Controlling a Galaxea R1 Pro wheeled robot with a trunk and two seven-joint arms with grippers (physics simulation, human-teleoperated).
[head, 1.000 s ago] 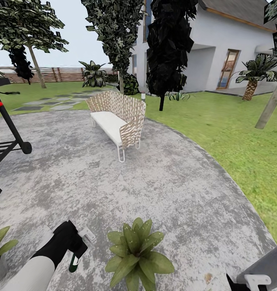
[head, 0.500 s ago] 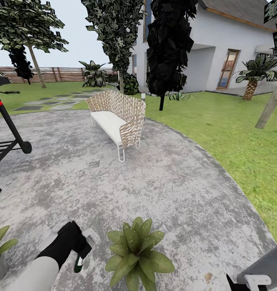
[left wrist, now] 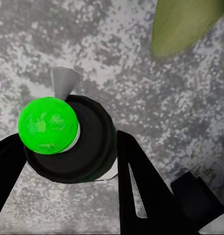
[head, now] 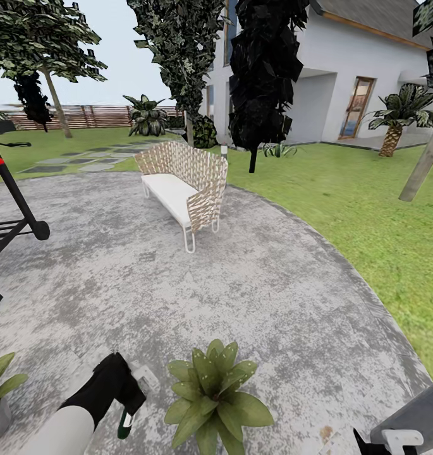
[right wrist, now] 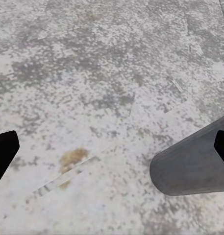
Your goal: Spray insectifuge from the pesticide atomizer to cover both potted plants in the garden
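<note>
The left hand (head: 129, 404), clamped on the spray bottle (head: 125, 422), has sunk lower, just beside the near potted plant (head: 213, 395); spraying looks imminent. The right hand's (head: 377, 442) grip is open and empty.

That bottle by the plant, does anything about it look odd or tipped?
No. The pesticide atomizer hangs upright in the left tool above the stone patio, beside the potted plant. Nothing looks spilled or broken.

Flat, even daylight, no cast shadows or glare; textures soft and blotchy, wide-angle bending twd the edges.
</note>
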